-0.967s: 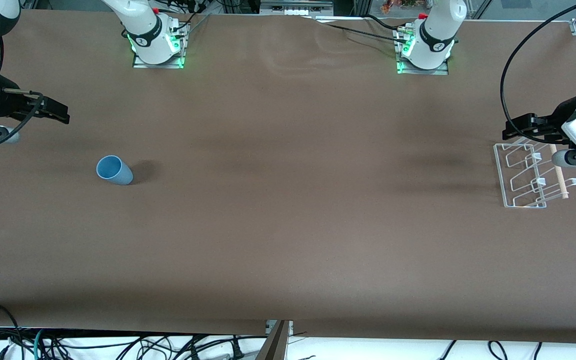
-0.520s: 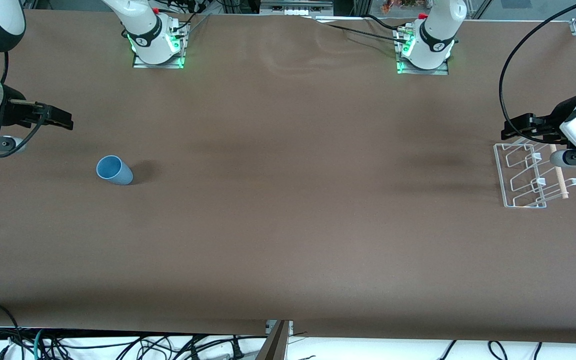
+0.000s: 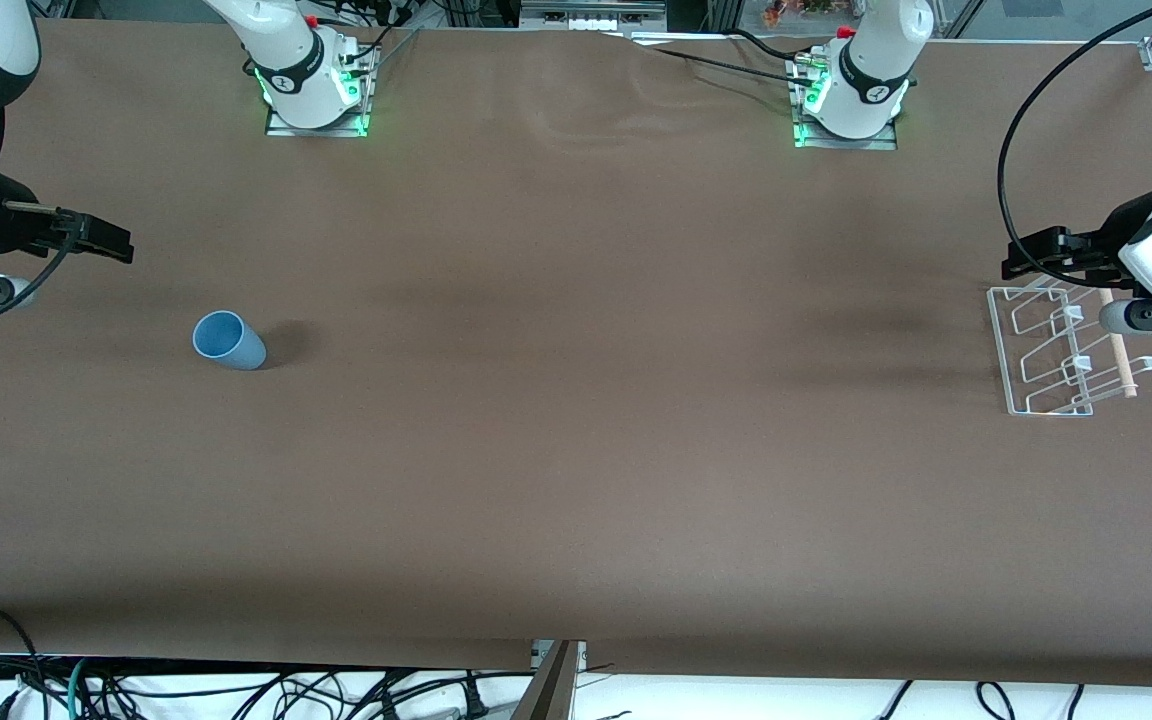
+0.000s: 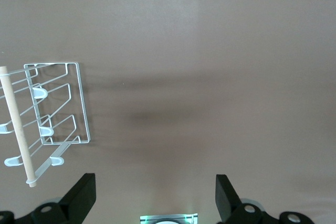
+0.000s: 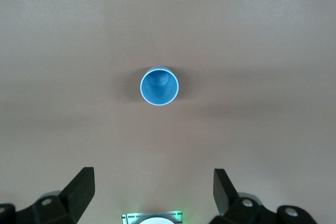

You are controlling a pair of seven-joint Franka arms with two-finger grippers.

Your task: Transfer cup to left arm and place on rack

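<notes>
The light-blue cup (image 3: 228, 340) (image 5: 159, 86) stands upright, mouth up, on the brown table toward the right arm's end. My right gripper (image 3: 118, 245) (image 5: 153, 190) hangs open and empty over the table, well apart from the cup. The white wire rack (image 3: 1061, 350) (image 4: 52, 108) with its wooden dowel (image 4: 18, 124) lies at the left arm's end. My left gripper (image 3: 1021, 262) (image 4: 155, 195) hovers open and empty over the rack's edge that lies farther from the front camera.
Both arm bases (image 3: 316, 90) (image 3: 851, 100) stand along the table's edge farthest from the front camera. A thick black cable (image 3: 1011, 150) arcs above the rack's end. Loose cables (image 3: 336, 695) lie below the table's near edge.
My right gripper has wavered slightly, a little toward the cup and back. The left arm, cup and rack have not moved.
</notes>
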